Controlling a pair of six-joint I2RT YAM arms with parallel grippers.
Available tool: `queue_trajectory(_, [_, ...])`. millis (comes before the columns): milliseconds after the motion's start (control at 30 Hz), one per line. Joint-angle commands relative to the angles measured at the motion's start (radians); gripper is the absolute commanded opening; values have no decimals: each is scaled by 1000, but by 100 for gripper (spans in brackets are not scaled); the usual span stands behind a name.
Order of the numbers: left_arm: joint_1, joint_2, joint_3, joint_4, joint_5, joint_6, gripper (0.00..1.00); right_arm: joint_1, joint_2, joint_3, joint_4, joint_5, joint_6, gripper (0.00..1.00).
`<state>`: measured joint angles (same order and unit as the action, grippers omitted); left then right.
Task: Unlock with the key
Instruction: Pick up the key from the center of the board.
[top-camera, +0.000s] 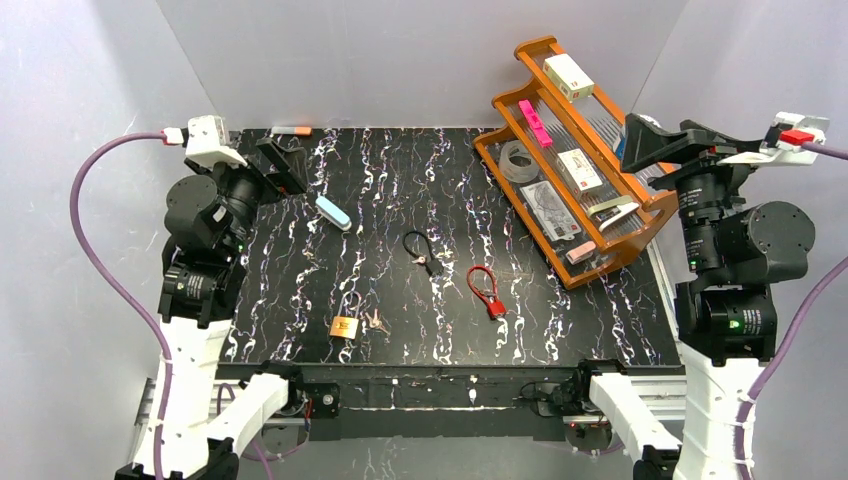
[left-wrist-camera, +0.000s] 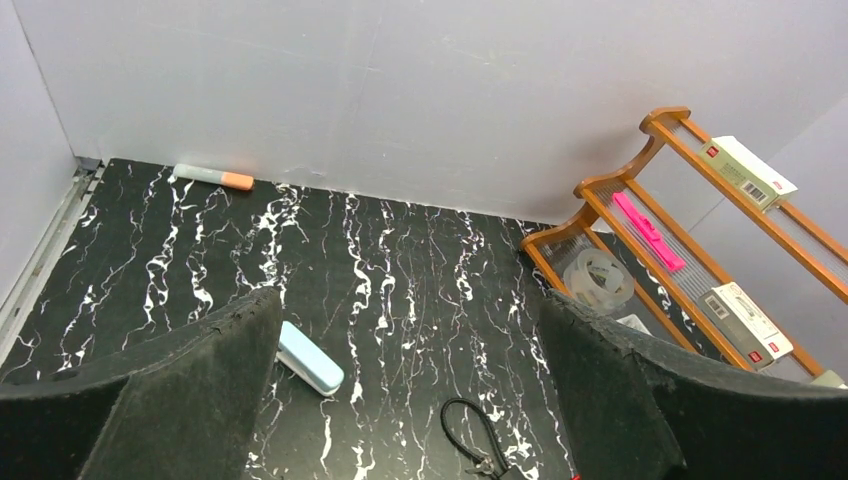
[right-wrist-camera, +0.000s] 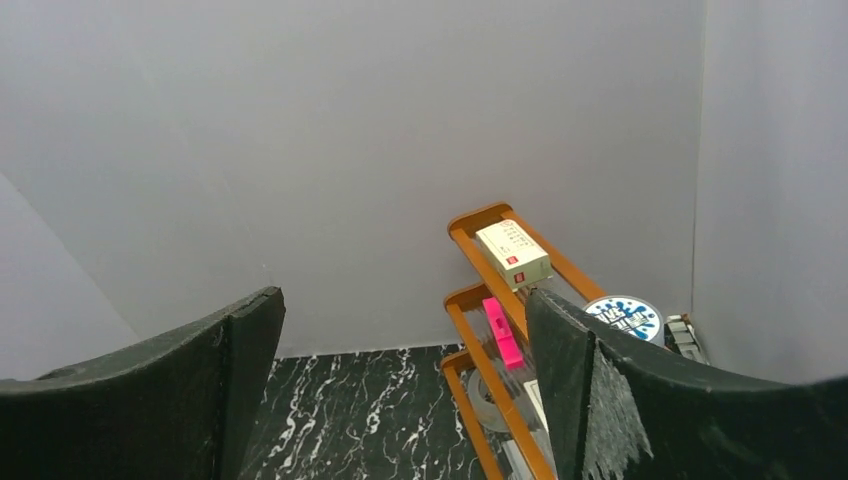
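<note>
Both arms sit folded back at the desk's side edges, elbows up and wrists raised. The left tool (top-camera: 283, 165) hangs over the far-left corner of the black, white-veined marble desk (top-camera: 420, 180). The right tool (top-camera: 650, 143) is beside the orange wooden slatted rack (top-camera: 655, 212). Each has its fingers spread wide, holding nothing. The small brass padlock (top-camera: 345, 326) lies flat near the front edge, left of centre, its long axis running near to far and its shackle toward the back wall. The silver keys (top-camera: 375, 322) lie just right of it. Only the overhead view shows them. The left wrist view reaches a pale blue block (left-wrist-camera: 310, 358) and a black cable loop (left-wrist-camera: 470, 425), and the right wrist view takes in wall and rack.
</note>
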<state>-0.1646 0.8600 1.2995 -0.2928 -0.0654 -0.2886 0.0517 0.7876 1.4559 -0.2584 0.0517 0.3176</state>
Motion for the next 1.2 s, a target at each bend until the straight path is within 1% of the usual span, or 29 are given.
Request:
queue_trajectory(0, [5,-30,-16,20,20,0,98,-5,13,15,16,-134,-19,99])
queue_trajectory(67, [5,-30,-39,19,37,-2,98,-6,31,18,19,-268,-35,98])
queue_trajectory(100, [5,-28,-51,17,46,-7,98,-6,55,38,-1,-307,-28,96])
queue_trajectory(167, [5,-24,-71,7,48,-27,98,-6,119,91,-52,-431,-3,91])
queue_trajectory(233, [5,-26,-95,-3,43,-41,98,-6,179,129,-70,-567,62,85])
queue_trajectory(267, [5,-29,-108,-4,42,-44,98,-6,201,127,-45,-654,110,82])
queue_trajectory(333, [5,-38,-133,-4,51,-47,98,-6,223,74,45,-761,225,78])
queue_trajectory(367, [5,-41,-150,-3,52,-46,98,-6,223,41,97,-794,295,77])
queue_trajectory(400, [5,-42,-161,-5,47,-49,98,-2,217,10,135,-815,327,77])
queue_trajectory(467, [5,-41,-177,-16,27,-66,98,13,204,-28,160,-834,337,77])
queue_trajectory(600, [5,-30,-215,-24,13,-123,98,68,177,-93,155,-805,337,77])
queue_trajectory(667, [5,-15,-230,-22,18,-142,98,135,190,-116,136,-775,326,76])
queue_trajectory(733, [5,4,-238,-22,24,-154,98,283,223,-118,95,-685,280,75])
queue_trajectory(867, [5,22,-246,-26,17,-170,98,690,357,-69,-7,-336,150,74])
queue_trajectory(933, [5,21,-252,-37,12,-170,98,821,441,-29,-63,-165,106,74])
queue_trajectory(1000, [5,14,-264,-52,8,-167,98,877,508,-21,-95,-70,103,74])
queue_trajectory(1167, [5,-13,-329,-72,-2,-179,98,941,623,-99,-102,10,169,73])
